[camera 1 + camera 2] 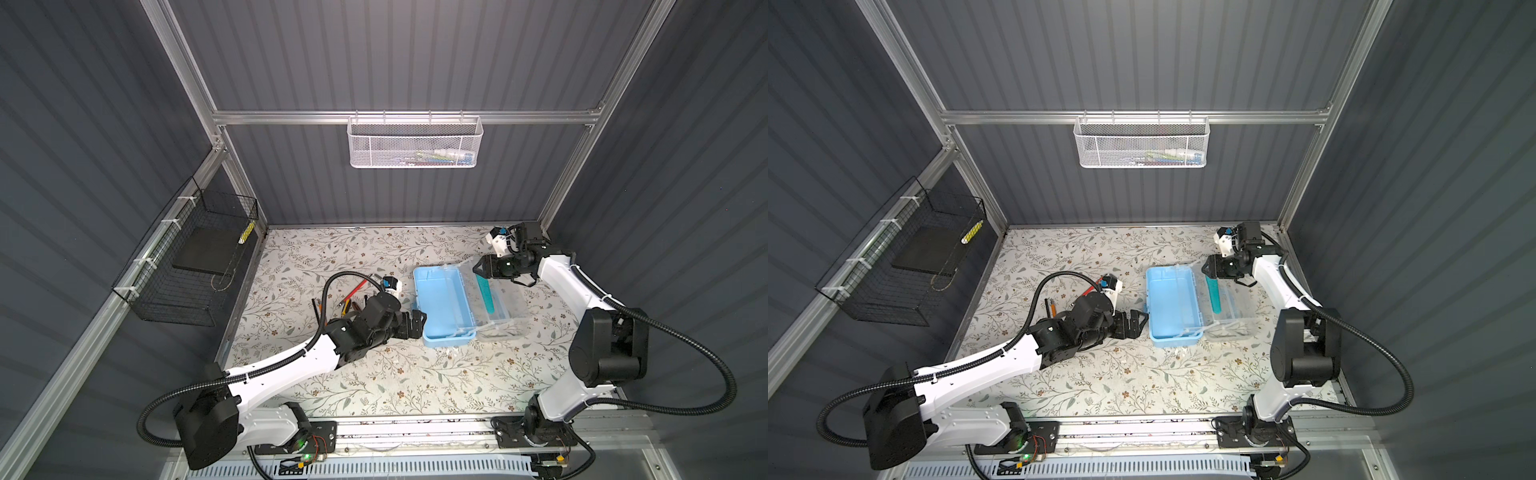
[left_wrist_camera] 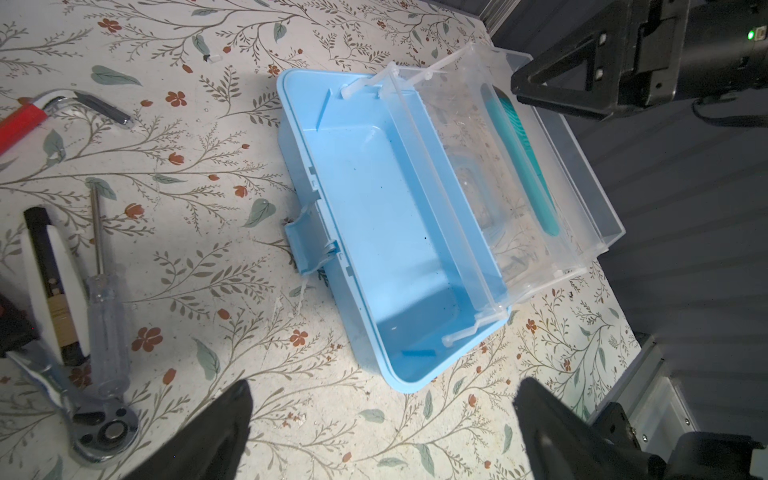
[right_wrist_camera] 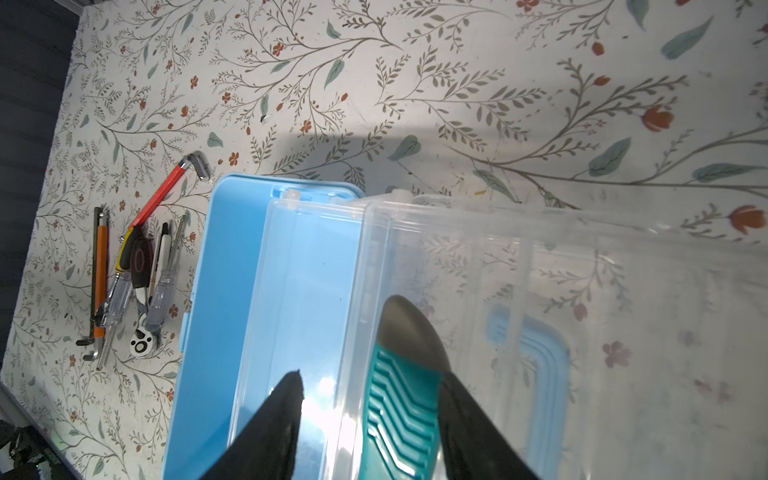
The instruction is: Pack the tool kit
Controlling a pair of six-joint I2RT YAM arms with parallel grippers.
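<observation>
Packing barely begun: one teal-handled tool (image 3: 399, 424) in open light-blue plastic tool kit (image 1: 440, 299), left pincer (image 1: 417, 323) and right pincer (image 3: 370, 376) open, other tools (image 3: 137, 270) on table (image 1: 374, 374).

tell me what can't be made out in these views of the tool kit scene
White mesh basket contents: too small and screened by the mesh in both top views.
Loose tools left of the tool kit: mostly hidden under the left arm in both top views.
Teal tool: one end cut off by the right wrist view's edge.
</observation>
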